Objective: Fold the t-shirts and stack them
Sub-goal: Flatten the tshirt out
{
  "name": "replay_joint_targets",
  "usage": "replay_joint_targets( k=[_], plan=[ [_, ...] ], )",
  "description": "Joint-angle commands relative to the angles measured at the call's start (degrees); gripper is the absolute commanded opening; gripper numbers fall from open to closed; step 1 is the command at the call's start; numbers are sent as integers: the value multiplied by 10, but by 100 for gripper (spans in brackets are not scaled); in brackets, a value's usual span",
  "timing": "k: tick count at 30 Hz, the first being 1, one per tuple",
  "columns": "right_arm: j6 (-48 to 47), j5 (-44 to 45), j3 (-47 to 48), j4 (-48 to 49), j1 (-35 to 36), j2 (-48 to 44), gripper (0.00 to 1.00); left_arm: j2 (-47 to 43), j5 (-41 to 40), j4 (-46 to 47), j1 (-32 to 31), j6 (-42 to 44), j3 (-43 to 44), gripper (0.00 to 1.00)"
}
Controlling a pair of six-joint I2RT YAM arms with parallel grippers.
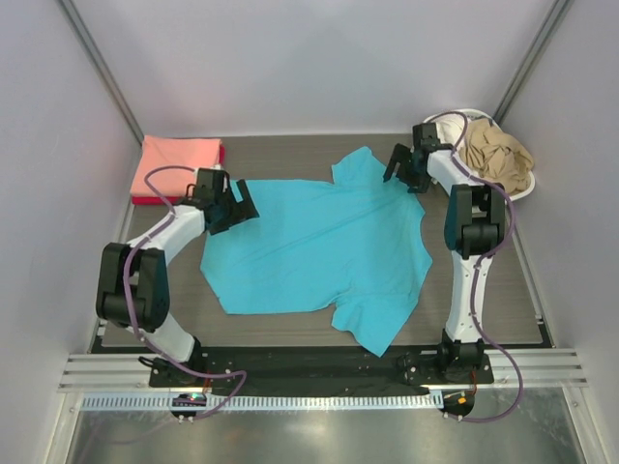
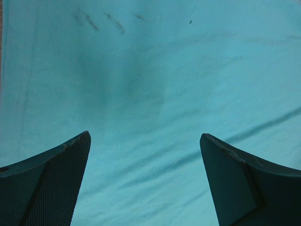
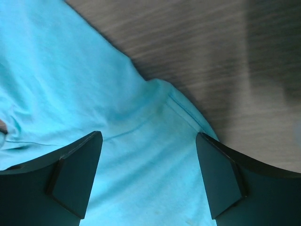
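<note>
A bright turquoise t-shirt lies spread flat across the middle of the table, one sleeve toward the back and one toward the front. My left gripper hovers over its left edge, open, with only turquoise cloth showing between the fingers. My right gripper is open over the shirt's back right edge, where a hemmed edge meets the bare table. A folded salmon-pink t-shirt rests on a red one at the back left.
A white laundry basket stands at the back right corner with a crumpled tan shirt in it. Grey walls close in the wood-grain table on three sides. The arms' bases sit on a rail at the near edge.
</note>
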Motion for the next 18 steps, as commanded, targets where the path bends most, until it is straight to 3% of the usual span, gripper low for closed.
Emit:
replay_joint_targets(
  k=[1,5,9,11,13,18],
  plan=[
    [-40,-66,67,-24,7,11,87,-56,-11,11,-4,-27,-37,99],
    [-69,-81,154,-30,20,30,89,-185,-83,-5,-28,-52,-120,97],
    [-71,-59,278,-115,23,57,88,-289,-136,-64,-40,-77,-184,93],
    [-57,-31,234,-110,35,-4,88,-334,-158,-88,-40,-98,-212,91],
    [-54,-11,127,-83,51,-63,88,-388,-167,-91,-40,-110,-254,89],
    [-41,14,-60,-39,118,-188,88,-428,-168,-98,-40,-163,-312,84]
  ],
)
